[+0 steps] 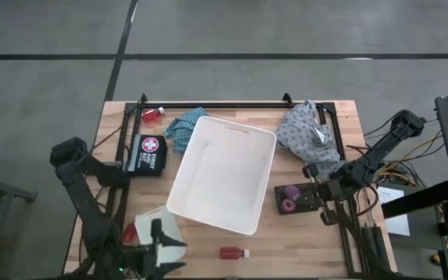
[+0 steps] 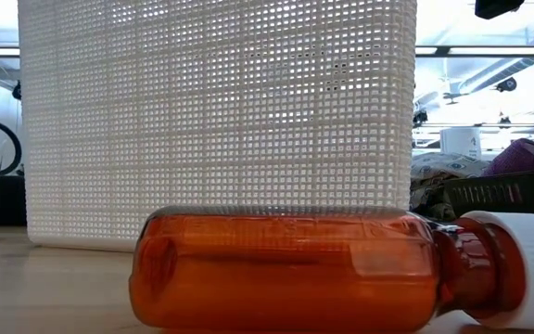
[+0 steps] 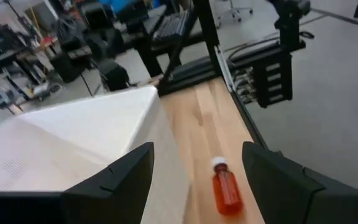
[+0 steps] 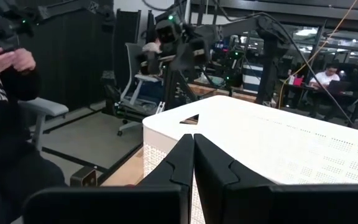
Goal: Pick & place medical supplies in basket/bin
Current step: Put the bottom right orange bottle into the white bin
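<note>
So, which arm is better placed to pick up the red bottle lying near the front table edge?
The left. Its gripper is open nearby, and the red bottle shows ahead between its fingers. The right gripper is shut, farther away.

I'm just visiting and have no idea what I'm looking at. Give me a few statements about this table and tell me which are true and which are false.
1. The big white basket has nothing in it. True.
2. A red bottle stands upright near the table's front edge. False: it lies on its side.
3. The left gripper is open, with the bottle ahead of it. True.
4. The right gripper is wide open. False: its fingers are pressed together, holding nothing.
5. The teal cloth is inside the basket. False: it lies on the table beside the basket.
6. A purple roll sits in the black tray to the right of the basket. True.
</note>
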### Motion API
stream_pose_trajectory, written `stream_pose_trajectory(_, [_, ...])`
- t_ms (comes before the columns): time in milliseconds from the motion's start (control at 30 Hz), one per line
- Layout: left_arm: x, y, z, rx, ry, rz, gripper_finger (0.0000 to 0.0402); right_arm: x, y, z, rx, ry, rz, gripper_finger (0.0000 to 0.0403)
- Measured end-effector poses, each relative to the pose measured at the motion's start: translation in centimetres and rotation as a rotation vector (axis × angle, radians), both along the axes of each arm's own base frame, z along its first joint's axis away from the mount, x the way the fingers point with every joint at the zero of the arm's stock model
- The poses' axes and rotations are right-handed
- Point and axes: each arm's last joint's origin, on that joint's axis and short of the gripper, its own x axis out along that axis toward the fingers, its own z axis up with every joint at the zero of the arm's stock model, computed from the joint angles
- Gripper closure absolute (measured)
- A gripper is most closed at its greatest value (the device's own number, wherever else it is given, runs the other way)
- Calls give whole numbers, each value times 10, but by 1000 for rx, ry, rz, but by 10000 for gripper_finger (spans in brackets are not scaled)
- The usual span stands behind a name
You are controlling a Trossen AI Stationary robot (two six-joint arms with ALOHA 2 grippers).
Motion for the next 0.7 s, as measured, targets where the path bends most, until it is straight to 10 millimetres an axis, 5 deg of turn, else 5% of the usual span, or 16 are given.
stream_pose_trajectory(700, [19, -33, -69, -109, 92, 38, 153, 0, 0, 0, 0, 0, 0, 394])
